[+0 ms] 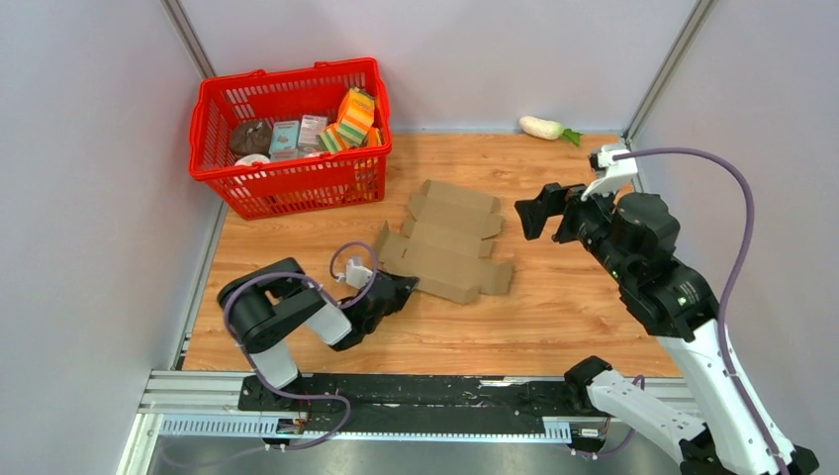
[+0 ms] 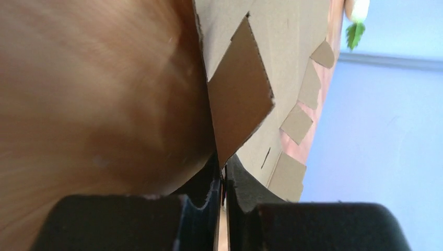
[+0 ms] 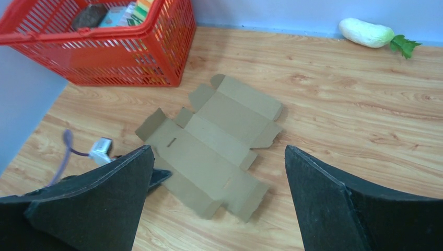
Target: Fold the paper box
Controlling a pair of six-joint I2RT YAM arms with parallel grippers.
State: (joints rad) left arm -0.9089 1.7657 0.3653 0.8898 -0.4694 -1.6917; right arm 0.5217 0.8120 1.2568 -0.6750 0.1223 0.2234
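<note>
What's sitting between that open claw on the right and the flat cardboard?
Nothing: only bare wooden table separates the right gripper from the paper box, as the top external view shows; the right wrist view agrees.

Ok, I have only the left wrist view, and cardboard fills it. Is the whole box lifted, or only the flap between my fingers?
Observer: Not the whole box. In the top view the box lies unfolded on the table, with the left gripper at its near left corner.
Operator: And the other arm?
Observer: The right gripper hangs open above the table, off the box's far right side, not touching it.
Operator: Is anything close to the box on the far side?
Observer: A red basket stands at the far left, apart from the box.
</note>
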